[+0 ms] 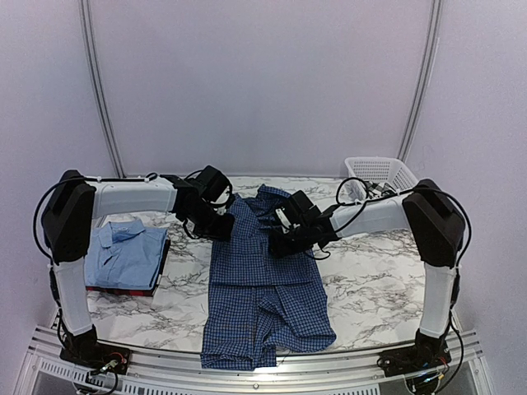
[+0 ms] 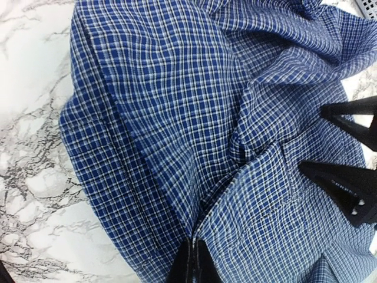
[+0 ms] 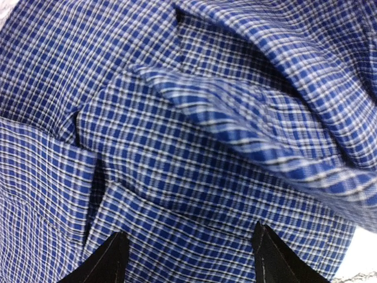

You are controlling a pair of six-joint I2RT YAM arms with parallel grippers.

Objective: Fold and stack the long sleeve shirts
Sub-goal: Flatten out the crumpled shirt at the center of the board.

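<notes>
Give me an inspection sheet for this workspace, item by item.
Surface: marble-pattern table.
Job's things: navy check shirt spread in the middle, partly folded; light blue shirt folded at the left, lying on a dark red shirt.
Clutter: white basket at the far right corner; its contents cannot be told.
Hands: left hand shut, pinching a fold of the navy check shirt; right hand open over the same shirt.
Cables: black cables loop along both arms.
Surroundings: pale walls; nothing else seen.
</notes>
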